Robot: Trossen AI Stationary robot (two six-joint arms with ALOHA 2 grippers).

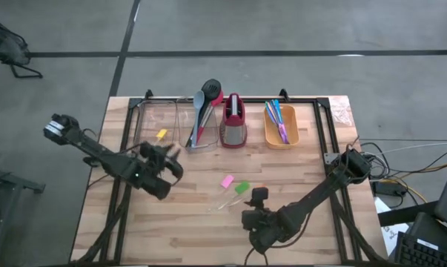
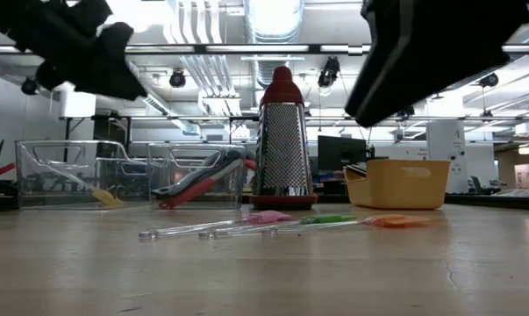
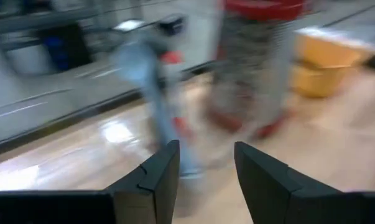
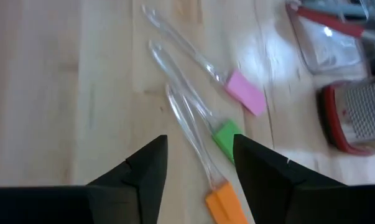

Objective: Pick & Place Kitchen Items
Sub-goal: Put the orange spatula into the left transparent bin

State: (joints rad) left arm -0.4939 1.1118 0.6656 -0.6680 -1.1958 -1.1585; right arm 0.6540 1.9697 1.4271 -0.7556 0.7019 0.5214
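Three small spatulas with clear handles lie flat on the table: pink head, green head, orange head; pink and green also show from above. My right gripper is open and empty above them, over the green and orange heads. My left gripper is open and empty, raised above the table, facing the clear bin with the long spoons; its fingers stand apart. A yellow-headed spatula lies in the left clear bin.
A red-and-grey grater stands at the far middle. An orange bin to its right holds thin blue and pink cutlery. Two clear bins stand at the far left. Bare wood lies near the front edge.
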